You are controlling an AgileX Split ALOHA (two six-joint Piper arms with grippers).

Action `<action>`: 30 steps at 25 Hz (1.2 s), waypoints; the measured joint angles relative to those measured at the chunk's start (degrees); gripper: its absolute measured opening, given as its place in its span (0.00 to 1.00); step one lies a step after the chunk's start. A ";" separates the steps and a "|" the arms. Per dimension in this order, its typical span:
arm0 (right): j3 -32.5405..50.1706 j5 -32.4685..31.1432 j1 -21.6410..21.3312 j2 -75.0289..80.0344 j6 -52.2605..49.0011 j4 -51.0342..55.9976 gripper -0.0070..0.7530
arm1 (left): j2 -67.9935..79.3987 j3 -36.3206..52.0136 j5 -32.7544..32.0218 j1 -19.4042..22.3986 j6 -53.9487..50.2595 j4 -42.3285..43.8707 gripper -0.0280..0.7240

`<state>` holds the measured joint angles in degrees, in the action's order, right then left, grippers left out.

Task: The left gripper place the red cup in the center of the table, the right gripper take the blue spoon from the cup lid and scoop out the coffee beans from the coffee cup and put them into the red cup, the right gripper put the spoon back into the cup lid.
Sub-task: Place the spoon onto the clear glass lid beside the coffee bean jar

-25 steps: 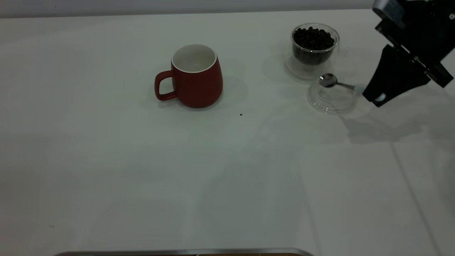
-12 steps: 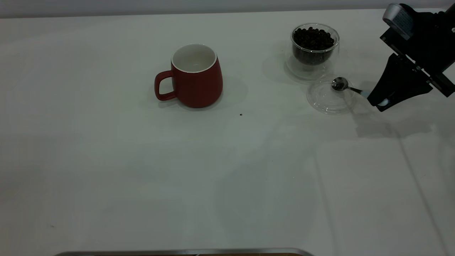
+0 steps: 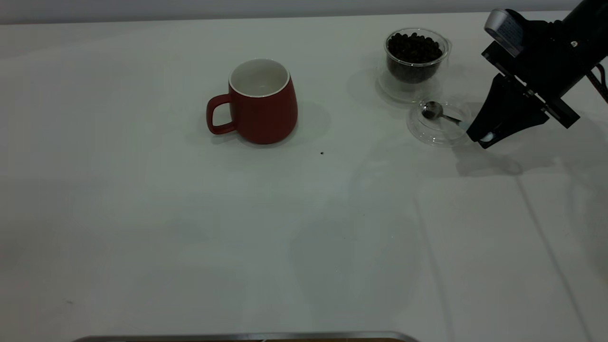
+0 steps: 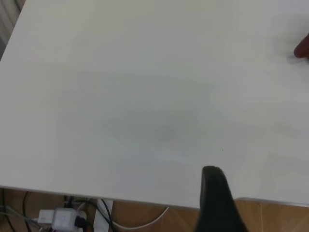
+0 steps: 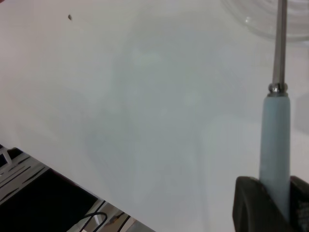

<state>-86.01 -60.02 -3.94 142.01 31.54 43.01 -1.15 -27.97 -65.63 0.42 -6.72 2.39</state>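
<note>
Nearest the exterior camera, a thin metal edge (image 3: 247, 336) runs along the front of the table (image 3: 190, 228), and beyond it lies a broad stretch of white tabletop. Further in, a tiny dark speck (image 3: 322, 153) sits on the surface, just in front of and to the right of the red cup (image 3: 259, 102). The red cup stands upright near the middle of the table, its loop handle pointing left and its white inside showing nothing in it.

Well to the right, the right gripper (image 3: 489, 135) reaches down at a slant from the far right, and its fingers are pinched on the pale handle of the blue spoon (image 3: 441, 114). The right wrist view shows this close up: the light-blue handle (image 5: 276, 145) runs between the two dark fingers (image 5: 246, 203), with the metal neck leading away toward the cup lid (image 5: 260, 19). In the exterior view the spoon's shiny bowl lies over the cup lid (image 3: 439, 124), whose clear rim sits just beside the gripper tip.

Just behind the lid, touching or nearly touching it, stands the coffee cup (image 3: 414, 64), upright and filled with the coffee beans (image 3: 412, 47).

The left gripper (image 4: 217, 203) appears only in the left wrist view, as one dark finger above the table edge, with a sliver of the red cup (image 4: 303, 47) far off; I cannot tell whether it is spread or pressed together
</note>
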 joint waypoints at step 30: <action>0.00 1.57 0.60 1.69 -0.74 -2.15 0.42 | 0.00 0.00 0.00 0.00 0.00 0.00 0.73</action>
<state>-86.01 -58.45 -3.33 143.70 30.80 40.86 -1.15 -27.97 -65.63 0.42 -6.72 2.39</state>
